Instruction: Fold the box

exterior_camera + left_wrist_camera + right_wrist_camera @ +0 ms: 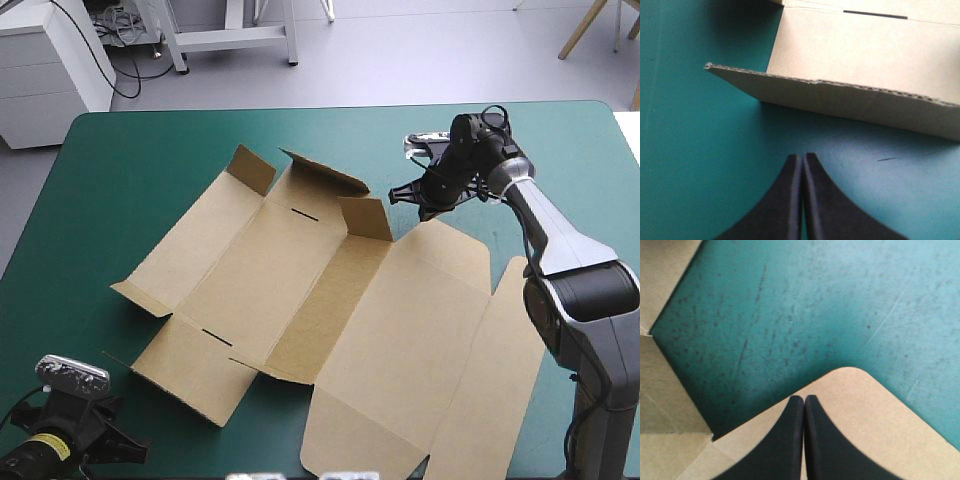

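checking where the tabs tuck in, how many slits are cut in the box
2. One slit lies on a fold near the far end of the box, by the raised flaps; the other slit on a fold near its near end. Flaps could hide more.

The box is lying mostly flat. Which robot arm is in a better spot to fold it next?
Probably the right. The right gripper, shut, sits over a rounded flap of the box. The left gripper, also shut, is off the board, with bare teal-green cover between.
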You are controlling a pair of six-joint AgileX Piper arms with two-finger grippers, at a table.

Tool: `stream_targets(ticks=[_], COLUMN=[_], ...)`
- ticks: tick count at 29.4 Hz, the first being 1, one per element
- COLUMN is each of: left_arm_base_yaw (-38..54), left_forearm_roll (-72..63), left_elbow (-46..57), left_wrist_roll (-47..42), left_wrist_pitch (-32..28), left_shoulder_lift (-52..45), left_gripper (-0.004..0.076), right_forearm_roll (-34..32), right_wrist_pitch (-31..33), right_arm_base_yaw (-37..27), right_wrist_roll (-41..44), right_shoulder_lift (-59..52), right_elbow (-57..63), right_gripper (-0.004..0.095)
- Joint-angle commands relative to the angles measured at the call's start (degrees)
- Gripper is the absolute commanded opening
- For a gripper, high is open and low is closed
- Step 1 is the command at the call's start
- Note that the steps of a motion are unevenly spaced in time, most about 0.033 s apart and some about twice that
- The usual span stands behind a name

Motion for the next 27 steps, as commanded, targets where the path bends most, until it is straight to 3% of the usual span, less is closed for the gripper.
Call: stream_targets(ticks=[1,22,27], left_arm_base_yaw=[0.1,0.1,0.1], left_forearm_roll=[-0.1,-0.1,-0.1], left_elbow=[-1.2,-1.2,-1.2], left_wrist_roll=[-0.3,-0.3,-0.3], left_wrist_pitch=[-3.1,-3.5,-3.5], left_shoulder_lift=[0.6,0.6,0.6], left_gripper=[-0.0010,-0.0010,-0.0010], right_forearm_roll=[0.6,3.8,3.8], right_wrist_pitch=[-0.5,-0.4,-0.4], right_arm_base_yaw=[-0.1,0.6,2.9], right_wrist_roll=[-2.0,-6.1,-12.3], right_shoulder_lift=[-7.3,-22.2,-24.1], right_elbow=[-1.7,-1.4,3.1], right_gripper=[-0.0019,-0.0019,-0.0019])
